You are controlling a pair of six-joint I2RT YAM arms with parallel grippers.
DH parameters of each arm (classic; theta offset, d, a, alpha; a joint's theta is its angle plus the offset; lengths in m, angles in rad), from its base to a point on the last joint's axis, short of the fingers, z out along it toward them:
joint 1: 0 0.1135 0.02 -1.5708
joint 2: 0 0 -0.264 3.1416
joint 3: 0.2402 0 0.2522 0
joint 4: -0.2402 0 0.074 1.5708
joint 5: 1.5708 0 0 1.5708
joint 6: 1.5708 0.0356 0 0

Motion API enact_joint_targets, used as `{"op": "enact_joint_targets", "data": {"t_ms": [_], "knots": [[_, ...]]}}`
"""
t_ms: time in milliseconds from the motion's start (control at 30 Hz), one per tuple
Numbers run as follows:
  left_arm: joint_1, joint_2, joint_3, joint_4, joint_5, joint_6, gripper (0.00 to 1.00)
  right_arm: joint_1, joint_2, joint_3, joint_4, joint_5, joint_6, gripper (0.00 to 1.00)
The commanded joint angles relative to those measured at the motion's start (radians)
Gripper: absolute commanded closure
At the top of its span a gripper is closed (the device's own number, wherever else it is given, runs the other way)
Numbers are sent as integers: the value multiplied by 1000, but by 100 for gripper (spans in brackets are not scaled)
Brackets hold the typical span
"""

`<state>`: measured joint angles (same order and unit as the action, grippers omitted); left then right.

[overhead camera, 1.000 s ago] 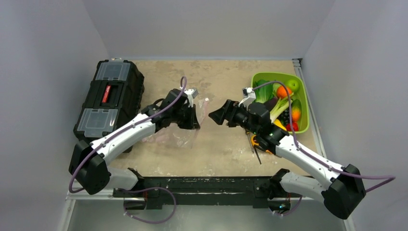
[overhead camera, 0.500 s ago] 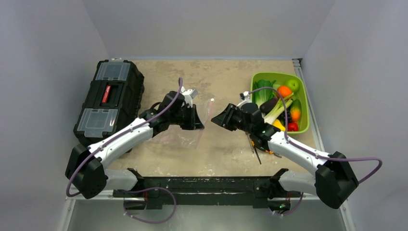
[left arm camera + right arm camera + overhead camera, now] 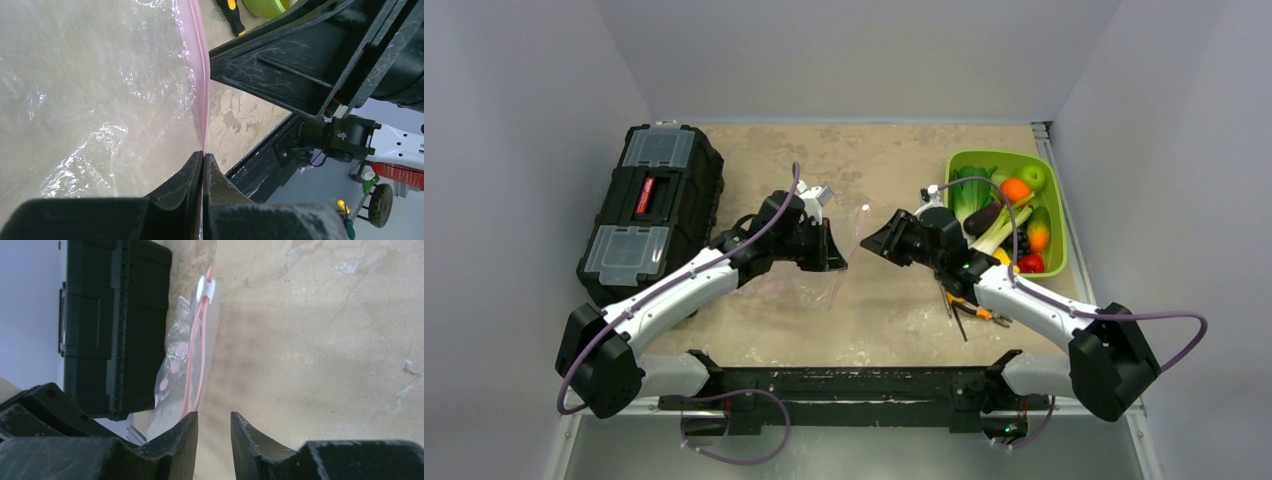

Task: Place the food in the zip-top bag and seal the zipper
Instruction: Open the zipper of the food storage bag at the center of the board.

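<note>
The clear zip-top bag (image 3: 792, 285) hangs from my left gripper (image 3: 834, 262), which is shut on the pink zipper (image 3: 200, 75) at the bag's near end. A white slider (image 3: 206, 288) sits at the zipper's far end. My right gripper (image 3: 871, 240) faces the bag mouth from the right. Its jaws stand a narrow gap apart with nothing between them, and the left fingertip (image 3: 192, 421) is just beside the zipper (image 3: 196, 355). The food, two leafy greens (image 3: 971, 200) with pale stalks (image 3: 1002, 232), lies in the lime-green bin (image 3: 984, 157).
A black toolbox (image 3: 652, 210) stands at the left, close behind the bag. The bin also holds an orange fruit (image 3: 1014, 190), a green one (image 3: 1032, 177) and a purple eggplant (image 3: 984, 217). Hand tools with orange-and-black handles (image 3: 964, 300) lie under the right arm.
My right gripper has moved down and narrowed its jaws from wide open. The left gripper keeps its hold on the zipper and has barely shifted.
</note>
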<state>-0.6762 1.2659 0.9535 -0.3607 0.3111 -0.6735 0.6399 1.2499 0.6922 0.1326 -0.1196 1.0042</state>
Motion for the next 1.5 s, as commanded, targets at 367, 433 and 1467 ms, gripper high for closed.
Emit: {"op": "enact_joint_targets", "data": {"t_ms": [367, 433, 1467], "knots": [[1, -29, 0, 35, 40, -26, 100, -25, 12, 87, 24, 45, -22, 76], [1, -30, -2, 35, 41, -26, 100, -25, 20, 86, 35, 37, -22, 76], [-120, -99, 146, -273, -389, 90, 36, 122, 119, 100, 159, -14, -49, 100]]}}
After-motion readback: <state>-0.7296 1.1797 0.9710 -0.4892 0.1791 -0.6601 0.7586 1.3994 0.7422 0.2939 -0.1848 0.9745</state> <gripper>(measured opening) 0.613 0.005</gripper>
